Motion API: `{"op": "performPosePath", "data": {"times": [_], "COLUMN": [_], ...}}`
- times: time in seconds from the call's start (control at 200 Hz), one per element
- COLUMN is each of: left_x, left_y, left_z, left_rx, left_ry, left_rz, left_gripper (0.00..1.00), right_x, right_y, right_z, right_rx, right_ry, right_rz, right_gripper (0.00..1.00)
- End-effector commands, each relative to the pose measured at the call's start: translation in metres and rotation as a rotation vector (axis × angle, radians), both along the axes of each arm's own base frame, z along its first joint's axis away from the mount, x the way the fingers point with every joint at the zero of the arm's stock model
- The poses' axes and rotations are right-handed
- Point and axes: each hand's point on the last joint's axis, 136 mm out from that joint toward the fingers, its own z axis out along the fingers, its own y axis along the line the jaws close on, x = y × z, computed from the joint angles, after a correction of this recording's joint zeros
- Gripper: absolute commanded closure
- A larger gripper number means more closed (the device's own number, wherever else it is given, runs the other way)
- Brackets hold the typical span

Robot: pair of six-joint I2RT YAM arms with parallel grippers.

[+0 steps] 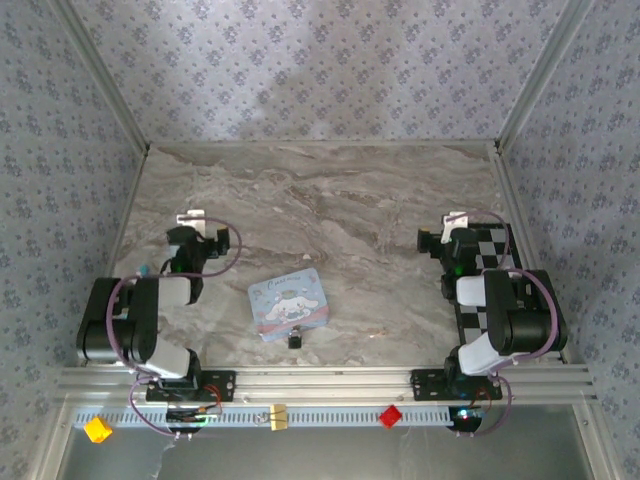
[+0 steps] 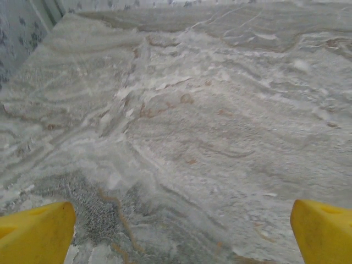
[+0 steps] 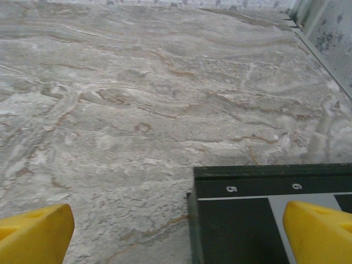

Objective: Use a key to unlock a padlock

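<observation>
1. Top external cam: a small, near-black blocky padlock (image 1: 296,338) sits on the grey-brown marble-pattern tabletop (image 1: 350,190). It is just beside the near edge of a light-blue rectangular tin with a cartoon picture (image 1: 289,303), centre-front betw. the two arm bases, prob. so either arm can reach it. Whether a key lies w/ it is too small to tell. Left gripper (image 1: 190,217) and right gripper (image 1: 455,221) are at opposite sides, well apart from the lock. Both arms are moving, unlocking not yet begun. The right arm is over a black-and-white chequered flat board (image 1: 497,262) at the table's right edge.

2. Left wrist cam: left gripper (image 2: 179,234) is released, its yellow fingertips (image 2: 36,234) spread to the frame's bottom corners w/ bare marble betw. them. It points toward the far wall, not at the lock.

3. Right wrist cam: right gripper (image 3: 177,234) is likewise spread wide, grasping nothing. One yellow fingertip (image 3: 319,231) hangs over the dark board (image 3: 236,220), whose border carries numerals 5 and 6. Judged next: one arm must swing inward toward the padlock.
</observation>
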Motion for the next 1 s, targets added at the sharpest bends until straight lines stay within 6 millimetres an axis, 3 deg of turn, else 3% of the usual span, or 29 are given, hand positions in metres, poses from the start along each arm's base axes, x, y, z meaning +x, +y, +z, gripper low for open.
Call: {"op": "performPosePath", "data": {"times": [0.0,0.11,0.25,0.33,0.47,0.58,0.73,0.895,0.994], "left_x": [-0.004,-0.016,-0.034,-0.048,-0.08,-0.096,-0.101,-0.104,-0.112], "left_y": [-0.009,-0.01,-0.003,0.001,0.011,0.003,-0.031,-0.067,-0.092], "left_z": [0.036,0.07,0.104,0.113,0.109,0.101,0.093,0.078,0.074], "left_rx": [0.081,-0.002,-0.2,-0.305,-0.527,-0.624,-0.656,-0.638,-0.546], "left_ry": [-0.05,-0.099,-0.075,-0.034,0.05,0.1,0.157,0.254,0.263], "left_rz": [0.0,0.087,0.197,0.261,0.399,0.313,0.086,-0.049,-0.12], "left_gripper": [0.0,0.0,0.0,0.0,0.0,0.0,0.0,0.0,0.0], "right_x": [-0.005,-0.01,-0.024,-0.036,-0.058,-0.079,-0.095,-0.109,-0.119], "right_y": [0.01,0.027,0.064,0.075,0.068,0.056,0.059,0.062,0.08], "right_z": [0.03,0.055,0.111,0.142,0.177,0.175,0.172,0.151,0.138], "right_rx": [-0.034,-0.051,0.102,0.234,0.415,0.496,0.525,0.398,0.314], "right_ry": [-0.086,-0.055,-0.103,-0.112,-0.076,-0.008,0.047,0.243,0.359], "right_rz": [0.035,0.084,0.21,0.225,0.138,0.047,0.089,0.049,0.088], "right_gripper": [0.01,0.01,0.01,0.01,0.01,0.01,0.01,0.01,0.01]}}
